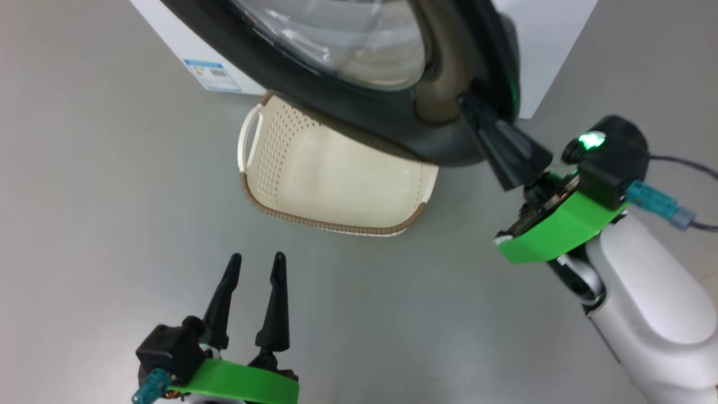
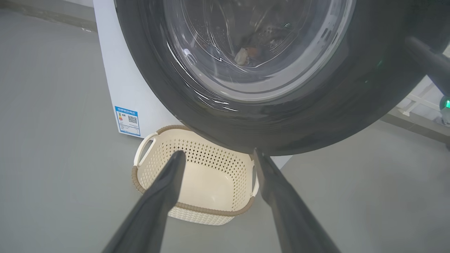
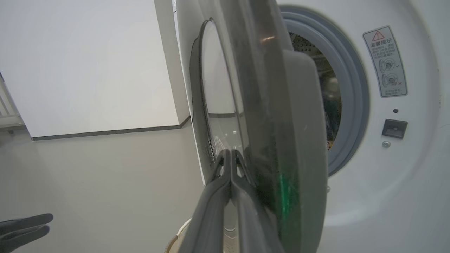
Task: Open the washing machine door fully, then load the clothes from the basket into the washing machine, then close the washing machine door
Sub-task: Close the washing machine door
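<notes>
black right gripper [image 1: 465,102] pressed together, tips against the washing machine door [image 1: 348,109], left gripper [image 1: 257,257] spread and empty

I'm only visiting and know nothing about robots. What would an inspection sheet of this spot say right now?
Surface: smooth grey floor.
Job's things: white washing machine; its door is partly open; the basket is on the floor below the door, and what shows of its inside is bare; dark shape in the drum, possibly the clothes, too dim to tell.
Clutter: nothing seen.
End effectors: right end effector shut, tips against the door's black rim; left end effector open, holding nothing, over the floor in front of the basket.
Cables: dark cable with a teal plug at the right wrist.
Surroundings: white wall with grey skirting.
</notes>
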`<state>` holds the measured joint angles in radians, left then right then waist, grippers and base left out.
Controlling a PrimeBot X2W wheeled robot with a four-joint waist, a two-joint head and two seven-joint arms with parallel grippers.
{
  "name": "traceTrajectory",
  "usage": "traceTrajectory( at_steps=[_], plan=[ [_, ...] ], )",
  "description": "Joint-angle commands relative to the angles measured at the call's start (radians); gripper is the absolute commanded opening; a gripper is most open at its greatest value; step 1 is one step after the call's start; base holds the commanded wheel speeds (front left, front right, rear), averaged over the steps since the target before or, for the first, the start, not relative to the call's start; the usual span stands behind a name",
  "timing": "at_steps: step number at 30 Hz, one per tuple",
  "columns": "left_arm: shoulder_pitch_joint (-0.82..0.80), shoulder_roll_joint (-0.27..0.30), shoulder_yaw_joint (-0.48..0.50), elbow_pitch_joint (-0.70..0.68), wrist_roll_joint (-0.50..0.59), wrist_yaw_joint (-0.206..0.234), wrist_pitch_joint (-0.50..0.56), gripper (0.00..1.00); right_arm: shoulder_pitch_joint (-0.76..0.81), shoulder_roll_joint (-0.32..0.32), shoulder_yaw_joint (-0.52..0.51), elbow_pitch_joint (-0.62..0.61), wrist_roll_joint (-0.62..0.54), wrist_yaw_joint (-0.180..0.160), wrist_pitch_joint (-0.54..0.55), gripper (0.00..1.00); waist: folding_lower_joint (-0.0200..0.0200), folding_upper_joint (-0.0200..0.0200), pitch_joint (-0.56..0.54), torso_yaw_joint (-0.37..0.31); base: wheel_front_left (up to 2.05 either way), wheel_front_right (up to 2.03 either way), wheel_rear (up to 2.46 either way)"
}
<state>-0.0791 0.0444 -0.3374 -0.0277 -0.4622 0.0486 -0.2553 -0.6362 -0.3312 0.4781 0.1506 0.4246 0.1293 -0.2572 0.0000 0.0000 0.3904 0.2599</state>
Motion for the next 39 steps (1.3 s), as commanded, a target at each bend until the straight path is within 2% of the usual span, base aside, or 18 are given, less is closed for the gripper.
traceTrajectory(
  at_steps=[1, 26, 39],
  plan=[
    [-0.022, 0.006, 0.022, -0.032, 0.007, 0.009, -0.006, 1.0, -0.017, -0.005, -0.002, -0.025, 0.011, 0.001, -0.005, 0.0, 0.0, 0.0, 0.031, 0.01, 0.0, 0.0, 0.0],
    [-0.065, 0.006, -0.05, -0.085, -0.023, 0.056, -0.006, 1.0, -0.158, -0.115, -0.033, -0.029, 0.015, 0.001, -0.005, 0.0, 0.0, 0.0, 0.155, 0.054, 0.0, 0.0, 0.0],
    [-0.105, 0.006, -0.13, -0.163, -0.033, 0.106, -0.006, 1.0, -0.313, -0.193, -0.02, -0.024, 0.024, 0.001, -0.005, 0.0, 0.0, 0.0, 0.252, 0.072, 0.0, 0.0, 0.0]
  ],
)
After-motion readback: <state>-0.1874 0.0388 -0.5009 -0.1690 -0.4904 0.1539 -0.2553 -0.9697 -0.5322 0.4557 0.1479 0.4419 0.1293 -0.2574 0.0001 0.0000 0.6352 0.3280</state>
